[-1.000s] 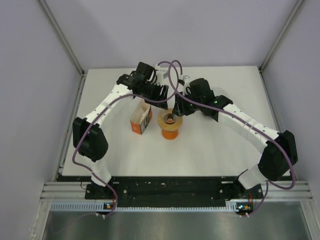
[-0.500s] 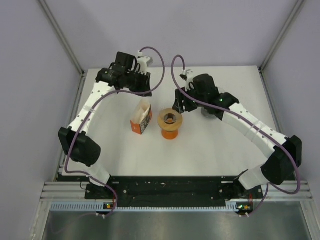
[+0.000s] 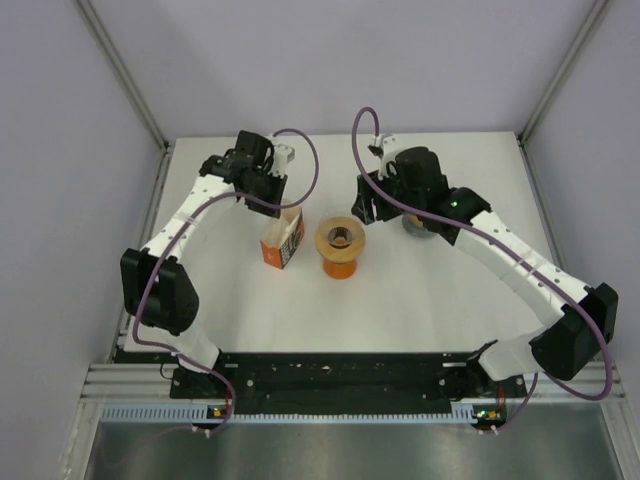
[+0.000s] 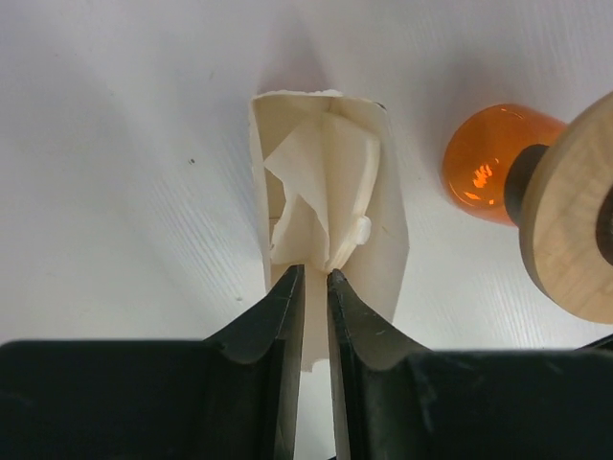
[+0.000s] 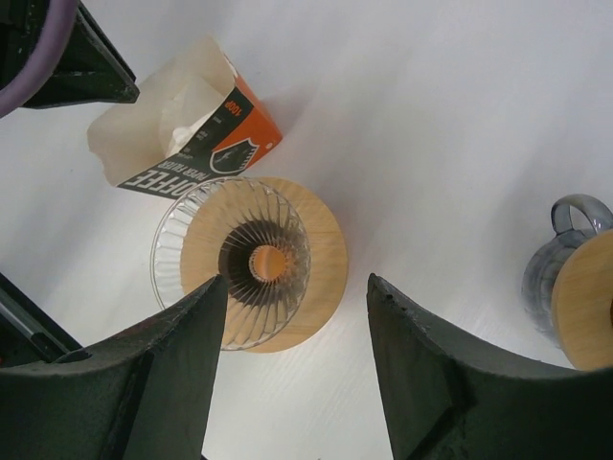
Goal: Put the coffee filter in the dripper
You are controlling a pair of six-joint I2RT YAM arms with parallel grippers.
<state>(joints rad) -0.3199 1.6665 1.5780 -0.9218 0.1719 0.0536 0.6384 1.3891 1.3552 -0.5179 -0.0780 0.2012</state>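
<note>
Only up close: white filters [image 4: 324, 177] inside box [image 4: 389, 244].

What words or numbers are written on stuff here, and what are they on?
"OFFEE": big white letters on the black side of the box; the letter before them is not clear.
"100": on the box's black side; the mark after it is blurred.
Small line under "OFFEE": too small to read.
Dripper: no writing shows.

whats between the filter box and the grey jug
The dripper stands between the filter box and the grey jug; the right wrist view shows it.
</note>
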